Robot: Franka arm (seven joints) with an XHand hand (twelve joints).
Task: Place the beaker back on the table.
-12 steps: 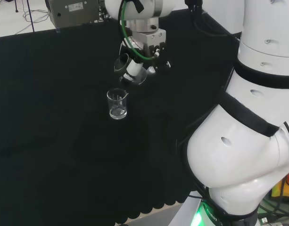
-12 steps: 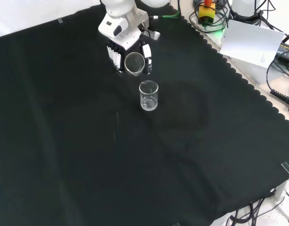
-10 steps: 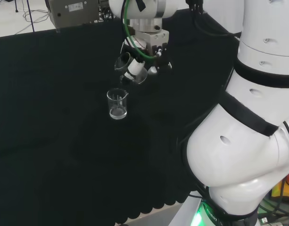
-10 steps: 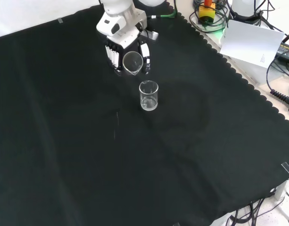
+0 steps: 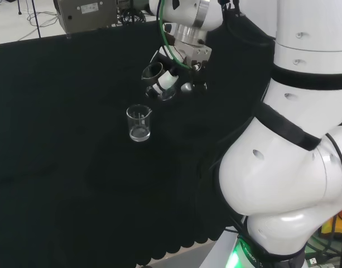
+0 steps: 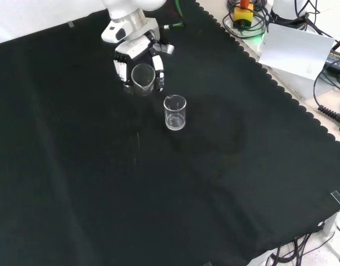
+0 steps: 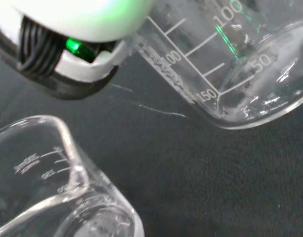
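Black cloth covers the desk, its scalloped edge running along the right of the front view, where cables and a white sheet lie on the bare surface beyond it. Toward the upper middle of that view the robot hand comes down from the white arm with its black and white fingers curled round a clear glass beaker, so the beaker is gripped between fingers on one side and the thumb on the other. The held beaker is tilted, its open mouth turned toward the front camera, and it appears lifted off the cloth rather than standing on it. Just beside it, lower and to the right in the front view, a second clear beaker stands upright on the cloth, apart from the robot hand. From the head view the robot hand sits up and to the right of the standing beaker, with the held beaker tipped at an angle below the palm. Close up, the wrist view has the held beaker's printed graduation marks and curved base, and the rim and spout of the standing beaker nearby.
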